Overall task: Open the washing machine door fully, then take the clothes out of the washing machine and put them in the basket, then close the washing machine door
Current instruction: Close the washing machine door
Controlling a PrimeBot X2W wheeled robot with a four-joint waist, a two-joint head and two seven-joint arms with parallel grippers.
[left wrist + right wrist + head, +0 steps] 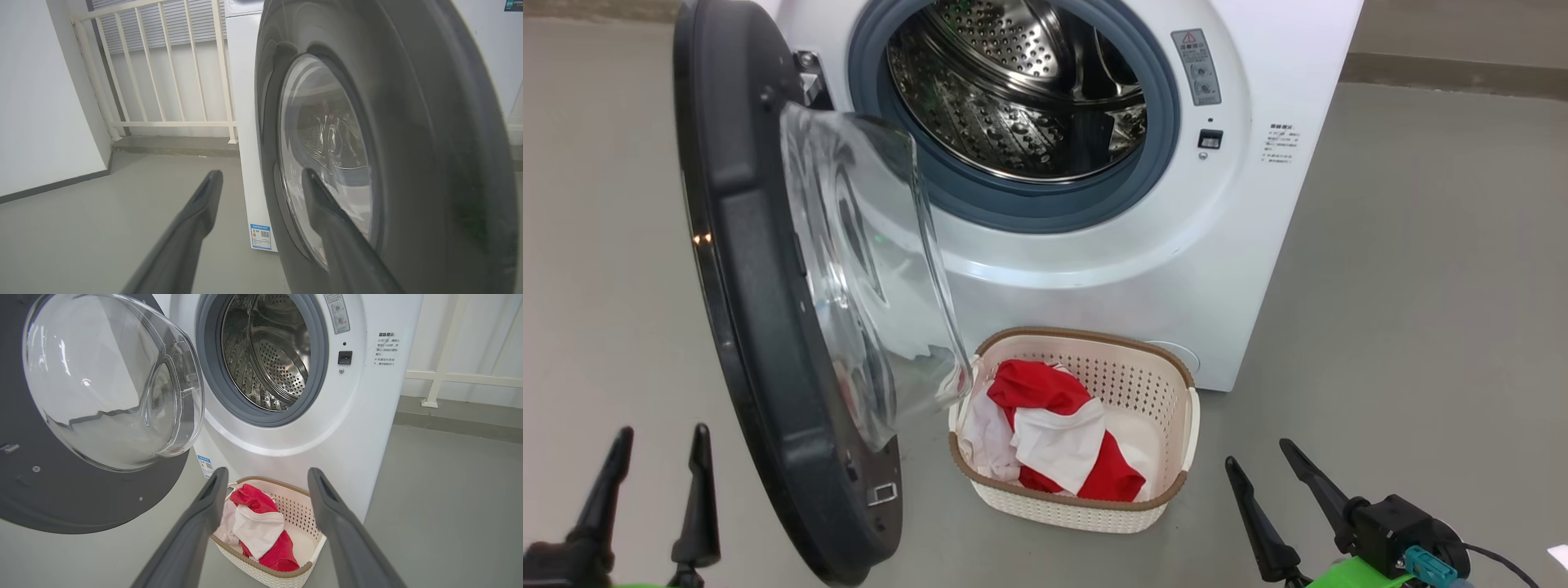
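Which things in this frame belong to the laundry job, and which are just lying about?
Job: washing machine door, open; washing machine; basket, on the floor; clothes, in it; left tool, right tool, both open.
Just there: white railing; side wall; warning sticker.

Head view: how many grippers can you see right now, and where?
2. The left gripper is at the lower left, outside the open door; the right gripper is at the lower right, right of the basket. Both are open and empty.
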